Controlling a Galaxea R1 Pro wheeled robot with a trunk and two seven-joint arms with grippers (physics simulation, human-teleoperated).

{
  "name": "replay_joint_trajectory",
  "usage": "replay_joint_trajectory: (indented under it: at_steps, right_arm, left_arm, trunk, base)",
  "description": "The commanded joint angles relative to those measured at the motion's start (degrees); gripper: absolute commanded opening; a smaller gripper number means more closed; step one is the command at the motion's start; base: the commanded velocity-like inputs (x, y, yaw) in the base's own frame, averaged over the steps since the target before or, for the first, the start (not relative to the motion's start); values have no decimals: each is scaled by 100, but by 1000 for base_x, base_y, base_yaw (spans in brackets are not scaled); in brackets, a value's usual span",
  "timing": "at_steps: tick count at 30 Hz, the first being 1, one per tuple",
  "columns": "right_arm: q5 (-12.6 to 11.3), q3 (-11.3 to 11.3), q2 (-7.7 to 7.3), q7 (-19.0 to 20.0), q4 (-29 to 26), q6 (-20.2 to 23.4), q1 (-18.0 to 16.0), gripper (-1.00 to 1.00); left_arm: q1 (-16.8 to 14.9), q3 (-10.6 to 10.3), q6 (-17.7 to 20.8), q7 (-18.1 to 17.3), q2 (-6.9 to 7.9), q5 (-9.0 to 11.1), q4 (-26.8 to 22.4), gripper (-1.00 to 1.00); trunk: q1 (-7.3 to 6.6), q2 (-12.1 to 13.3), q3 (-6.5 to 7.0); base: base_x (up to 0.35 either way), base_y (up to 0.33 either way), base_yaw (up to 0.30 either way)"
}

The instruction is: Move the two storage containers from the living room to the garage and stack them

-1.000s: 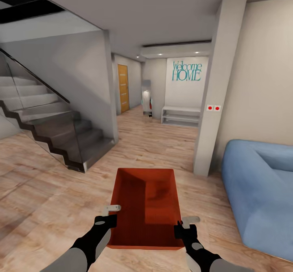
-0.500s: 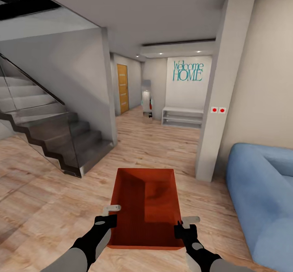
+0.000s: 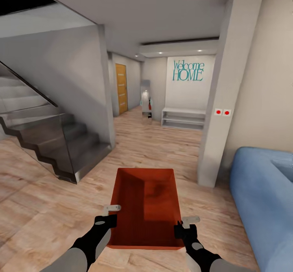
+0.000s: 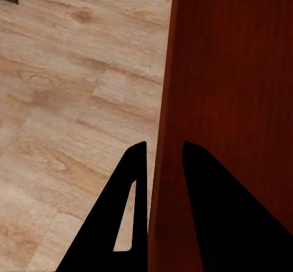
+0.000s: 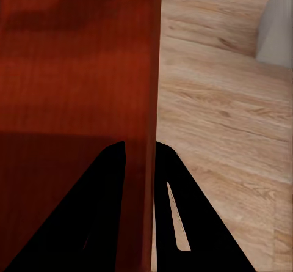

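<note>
Beside the pillar (image 3: pixel 228 84), my view's edge cuts off the blue sofa (image 3: pixel 264 198), and the small things by the far mirror (image 3: pixel 145 101) are too tiny to name.

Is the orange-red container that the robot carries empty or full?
Empty: the storage container, open-topped, shows only its bare inner floor in the head view, held level between left tool and right tool.

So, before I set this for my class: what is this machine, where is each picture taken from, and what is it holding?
It is a simulated wheeled robot with two arms. The head view looks down from its head over both arms. The left gripper and right gripper each pinch a side wall of one orange-red storage container, carried above a wood-plank floor. The two wrist views look along each gripper's fingers, with a container wall between them. Ahead are stairs, a blue sofa and a "Welcome HOME" sign.
</note>
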Motion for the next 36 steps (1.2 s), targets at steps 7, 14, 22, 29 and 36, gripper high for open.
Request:
replay_joint_trajectory:
  at_steps: [7, 14, 22, 29, 36]
  right_arm:
    - [-119, -116, -1, -82, 0, -50, -8, -100]
    - [-119, -114, 1, -82, -2, -50, -8, -100]
    - [-110, -111, 1, -82, 3, -42, -8, -100]
    - [-116, -111, 1, -82, -2, -48, -8, -100]
    - [-119, -111, 1, -82, -2, -50, -8, -100]
  left_arm:
    - [0, -54, 47, 124, 9, -15, -9, -100]
    - [0, -51, 47, 124, 9, -15, -13, -100]
    - [0, -52, 47, 124, 9, -15, -16, -100]
    - [0, -53, 47, 124, 9, -15, -16, -100]
    - [0, -53, 47, 124, 9, -15, -16, -100]
  trunk:
    - [4, -7, -8]
    - [4, -7, -8]
    - [4, -7, -8]
    - [4, -7, -8]
    - [4, -7, -8]
  base:
    - [321, 0, -147]
    - [321, 0, -16]
    - [321, 0, 0]
    - [321, 0, 0]
    - [321, 0, 0]
